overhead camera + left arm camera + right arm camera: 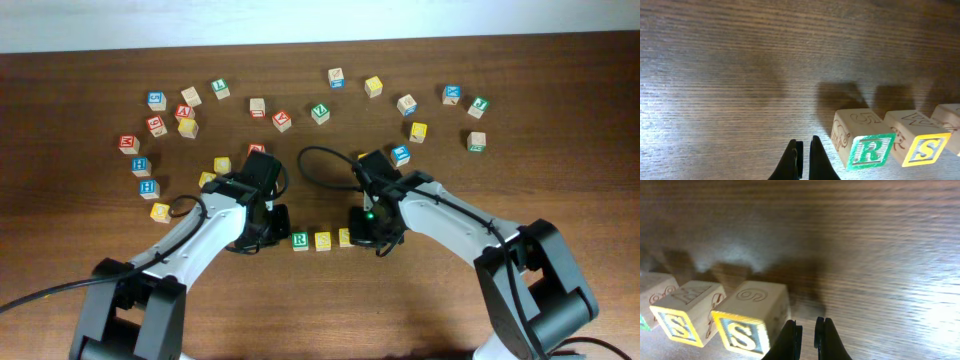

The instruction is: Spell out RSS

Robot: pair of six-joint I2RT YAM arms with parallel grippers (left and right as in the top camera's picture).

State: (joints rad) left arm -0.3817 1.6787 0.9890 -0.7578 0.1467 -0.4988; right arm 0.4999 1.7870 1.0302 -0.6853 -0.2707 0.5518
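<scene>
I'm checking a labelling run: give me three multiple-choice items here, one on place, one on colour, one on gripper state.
1. The green R cube lies in the row at: A. the end nearest the left gripper B. the middle C. the end nearest the right gripper
2. The two S cubes have faces of: A. blue B. yellow C. red
3. Both grippers are: A. shut, empty B. shut on cubes C. wide open
Key: 1 A, it sits beside the left gripper; 2 B, yellow frames each S; 3 A, jaws closed on nothing.
</scene>
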